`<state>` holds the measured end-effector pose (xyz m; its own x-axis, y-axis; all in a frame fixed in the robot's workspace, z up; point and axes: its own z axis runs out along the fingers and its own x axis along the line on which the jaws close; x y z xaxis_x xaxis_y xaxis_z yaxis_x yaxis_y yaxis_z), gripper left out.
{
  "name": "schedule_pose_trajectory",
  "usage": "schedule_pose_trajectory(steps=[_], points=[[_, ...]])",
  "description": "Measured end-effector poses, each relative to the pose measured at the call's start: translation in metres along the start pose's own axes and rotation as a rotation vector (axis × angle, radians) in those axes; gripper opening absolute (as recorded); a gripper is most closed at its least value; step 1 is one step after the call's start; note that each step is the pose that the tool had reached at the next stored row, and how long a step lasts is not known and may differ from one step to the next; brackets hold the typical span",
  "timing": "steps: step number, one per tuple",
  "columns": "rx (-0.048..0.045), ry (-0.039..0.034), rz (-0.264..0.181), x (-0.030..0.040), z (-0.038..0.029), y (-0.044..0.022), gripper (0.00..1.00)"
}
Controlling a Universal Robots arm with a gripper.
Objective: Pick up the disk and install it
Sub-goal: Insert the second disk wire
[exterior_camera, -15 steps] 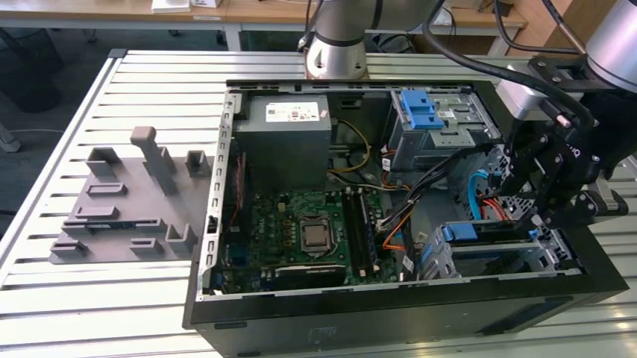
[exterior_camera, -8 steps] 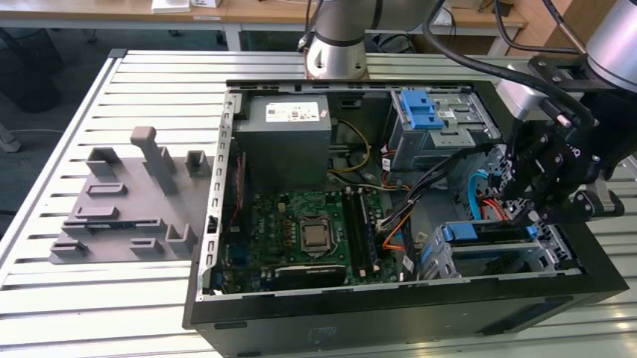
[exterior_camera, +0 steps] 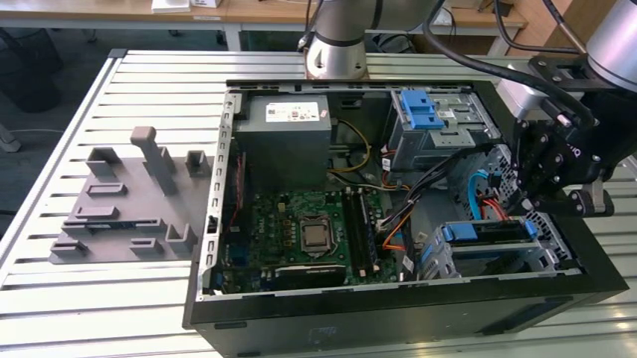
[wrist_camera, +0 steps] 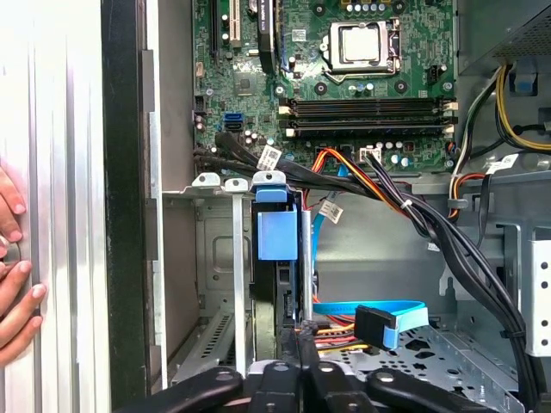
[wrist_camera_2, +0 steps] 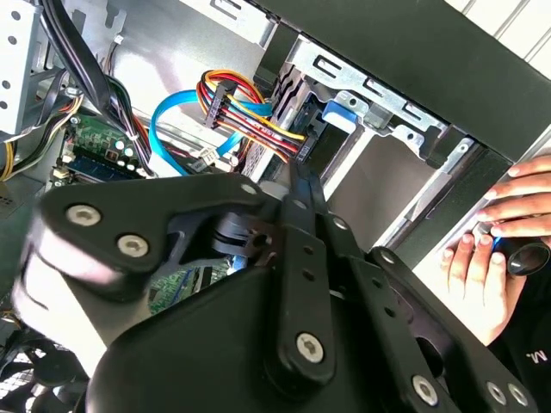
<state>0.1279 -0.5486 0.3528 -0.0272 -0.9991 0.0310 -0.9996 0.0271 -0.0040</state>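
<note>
The disk (exterior_camera: 485, 233) sits on edge inside the lower drive cage (exterior_camera: 542, 257) at the case's corner, on the exterior view's right. In the first wrist view the disk (wrist_camera: 277, 237) shows its blue plastic end and dark edge between the cage's metal rails. My gripper (exterior_camera: 526, 203) hangs just above that cage. In both wrist views the gripper (wrist_camera: 300, 342) (wrist_camera_2: 297, 185) is shut, its thin fingers pressed together with nothing between them. The tips are at the disk's edge, next to the coloured cables.
The open computer case (exterior_camera: 298, 313) lies on a slatted metal table (exterior_camera: 119, 298). A motherboard (exterior_camera: 309, 231), a grey power supply box (exterior_camera: 289, 123) and an upper blue-latched bay (exterior_camera: 423, 112) fill it. A grey fixture (exterior_camera: 130, 201) lies beside it. A person's hand (wrist_camera: 15, 284) (wrist_camera_2: 495, 249) rests outside the case wall.
</note>
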Motion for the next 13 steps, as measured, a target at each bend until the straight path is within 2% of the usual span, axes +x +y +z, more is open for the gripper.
schedule_pose_trajectory(steps=[1,2,13], points=[[0.0000,0.0000,0.000,0.0000,0.0000,0.0000,0.16],[0.0000,0.0000,0.000,0.0000,-0.0001,0.0000,0.11],[0.0000,-0.0001,0.000,0.0000,-0.0004,0.0000,0.11]])
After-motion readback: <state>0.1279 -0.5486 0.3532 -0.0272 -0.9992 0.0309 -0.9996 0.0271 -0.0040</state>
